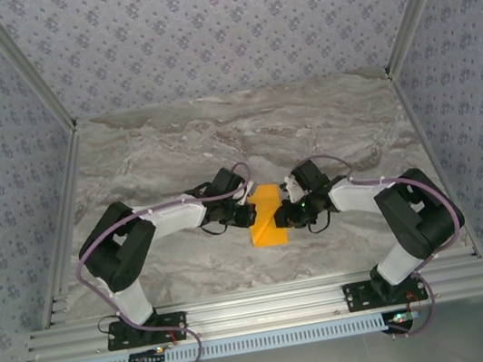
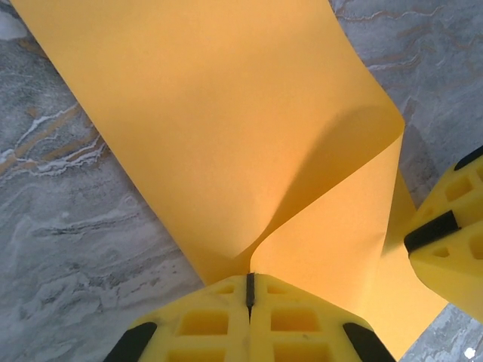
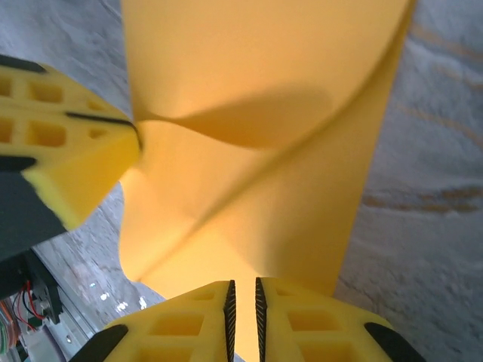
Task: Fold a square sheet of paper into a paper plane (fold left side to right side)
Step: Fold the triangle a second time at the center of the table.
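The thin, matte, bright-orange square sheet of paper (image 1: pixel 266 216) sits in the near middle of the table, between the two arms. From above it reads as a narrow upright strip, tilted a little, because its left part is lifted and curled over towards the right. In the left wrist view the sheet (image 2: pixel 226 136) bows up in a soft, uncreased loop. One layer lies flat on the stone and the other arches above it, with a shadow in the hollow. It is plain and unmarked, and I can see no sharp crease.

The left gripper (image 2: pixel 250 290) has its yellow fingers pressed together on the paper's raised edge. From above, it (image 1: pixel 248 209) meets the strip's left side. The right gripper (image 3: pixel 243 302) stands at the strip's right side (image 1: pixel 288 216). Its jaws are a sliver apart, with the sheet (image 3: pixel 264 75) showing through the gap beyond them, not pinched. One of its yellow fingers (image 2: pixel 453 249) shows just beside the curl in the left wrist view.

The table top (image 1: pixel 216 139) is grey-brown veined marble, smooth and bare around the paper. Walls papered in a grey-blue floral print (image 1: pixel 216 20) close in the far side and both flanks. A ribbed aluminium rail (image 1: pixel 271 307) runs along the near edge and carries the arms' black bases (image 1: pixel 146 329).
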